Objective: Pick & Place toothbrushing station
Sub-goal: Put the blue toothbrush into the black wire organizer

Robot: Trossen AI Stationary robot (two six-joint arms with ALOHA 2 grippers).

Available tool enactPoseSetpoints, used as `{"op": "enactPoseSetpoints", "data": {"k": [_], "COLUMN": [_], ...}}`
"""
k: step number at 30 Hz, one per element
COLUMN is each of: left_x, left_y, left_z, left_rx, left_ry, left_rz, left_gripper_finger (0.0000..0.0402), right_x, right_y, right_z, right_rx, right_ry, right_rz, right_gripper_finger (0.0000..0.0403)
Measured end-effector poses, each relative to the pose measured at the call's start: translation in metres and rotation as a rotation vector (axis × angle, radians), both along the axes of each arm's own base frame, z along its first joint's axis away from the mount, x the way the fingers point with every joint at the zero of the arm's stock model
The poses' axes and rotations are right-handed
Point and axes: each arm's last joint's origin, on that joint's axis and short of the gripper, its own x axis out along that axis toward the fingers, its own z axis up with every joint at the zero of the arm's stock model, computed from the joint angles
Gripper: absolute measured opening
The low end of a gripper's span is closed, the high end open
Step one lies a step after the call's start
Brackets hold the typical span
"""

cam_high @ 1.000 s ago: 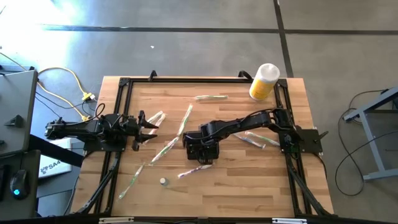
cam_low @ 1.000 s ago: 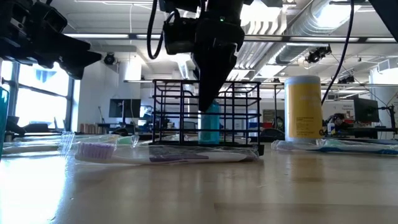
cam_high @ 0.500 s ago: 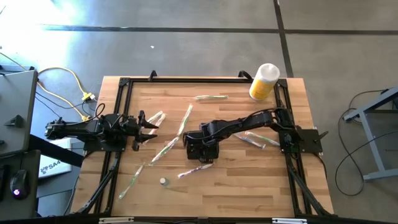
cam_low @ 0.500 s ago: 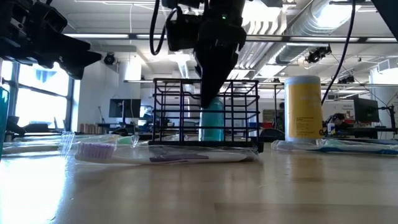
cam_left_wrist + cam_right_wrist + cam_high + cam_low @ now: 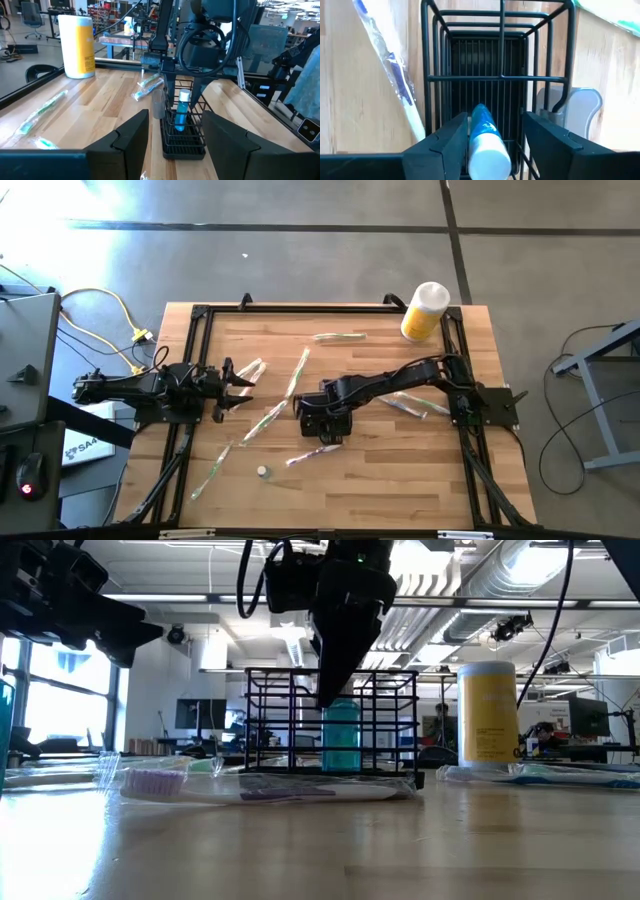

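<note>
dark right gripper (image 5: 322,423) reaches down over the toothbrushing station (image 5: 322,418).

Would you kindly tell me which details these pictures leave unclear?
- High view: the toothbrushing station lies mostly under the right gripper.
- High view: the small round object is too small to identify.
- Right wrist view: the blue tube is cut off by the picture's edge, its lower end unseen.

A grey concrete floor (image 5: 300,240), crossed by dark seams, is seen around the wooden desk (image 5: 370,470). Ceiling ducts (image 5: 520,580) and tall windows (image 5: 40,700) are shown beyond, brightly lit.
</note>
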Motion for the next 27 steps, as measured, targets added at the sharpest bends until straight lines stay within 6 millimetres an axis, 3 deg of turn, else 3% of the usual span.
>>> {"op": "enactPoseSetpoints", "data": {"k": [17,27], "left_x": [0.0,0.0], "left_y": [0.0,0.0], "left_z": [0.0,0.0], "left_rx": [0.0,0.0], "left_ry": [0.0,0.0], "left_rz": [0.001,0.001], "left_gripper_finger": [0.0181,0.0181], "right_x": [0.0,0.004], "right_y": [0.002,0.011], "right_z": [0.0,0.023], "right_rx": [0.003,0.025], "right_ry": [0.0,-0.048], "right_rz": [0.006,0.03], "right_gripper_finger": [0.019,0.019]}}
